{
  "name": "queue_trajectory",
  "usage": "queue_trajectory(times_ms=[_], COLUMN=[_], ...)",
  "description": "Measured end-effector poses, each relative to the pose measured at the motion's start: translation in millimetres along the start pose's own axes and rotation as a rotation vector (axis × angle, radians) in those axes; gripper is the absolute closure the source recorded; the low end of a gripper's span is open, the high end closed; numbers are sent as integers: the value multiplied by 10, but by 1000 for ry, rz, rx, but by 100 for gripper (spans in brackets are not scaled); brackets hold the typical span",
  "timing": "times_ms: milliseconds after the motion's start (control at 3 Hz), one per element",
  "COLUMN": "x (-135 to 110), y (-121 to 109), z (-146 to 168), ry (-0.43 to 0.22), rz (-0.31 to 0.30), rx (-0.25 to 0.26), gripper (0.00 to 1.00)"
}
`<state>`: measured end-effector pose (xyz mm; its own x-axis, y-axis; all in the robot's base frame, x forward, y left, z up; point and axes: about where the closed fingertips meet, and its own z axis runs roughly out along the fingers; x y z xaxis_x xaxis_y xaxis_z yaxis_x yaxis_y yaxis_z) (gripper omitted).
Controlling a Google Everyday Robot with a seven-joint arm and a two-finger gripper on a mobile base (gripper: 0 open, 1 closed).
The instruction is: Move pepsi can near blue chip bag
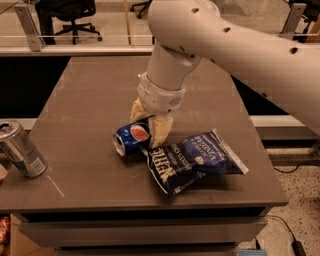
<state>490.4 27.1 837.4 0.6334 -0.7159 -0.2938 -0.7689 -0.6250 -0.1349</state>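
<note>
1. Two cans, one snack bag and one end effector show on the flat grey-brown bench (85, 95).
2. The first can is the small dark blue pepsi can (132, 136) with a round red-white-blue logo. It lies on its side near the middle of the bench, silver end turned to the front left.
3. The second is a silver-grey can (21, 149) with a blue label. It stands upright at the bench's left edge, well apart from everything else.
4. The single crinkled navy blue chip bag (196, 160) with white lettering lies flat, just right of the pepsi can. Its left corner touches or nearly touches the can.
5. Neither can nor the bag shows what is inside it.
6. The tan end effector (149, 121) hangs from a thick white arm (225, 42) directly over the pepsi can. Its fingers (161, 131) are narrowed onto the can's right half, one behind and one in front.
7. Two black office chairs (67, 12) stand on the floor beyond the bench.
</note>
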Motion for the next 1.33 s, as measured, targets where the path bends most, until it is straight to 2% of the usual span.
queue_trajectory(times_ms=[333, 1333], x=[34, 88], y=[1, -34], z=[40, 54], ry=[-3, -5], rz=[7, 5], rx=[-10, -25], gripper=[82, 12])
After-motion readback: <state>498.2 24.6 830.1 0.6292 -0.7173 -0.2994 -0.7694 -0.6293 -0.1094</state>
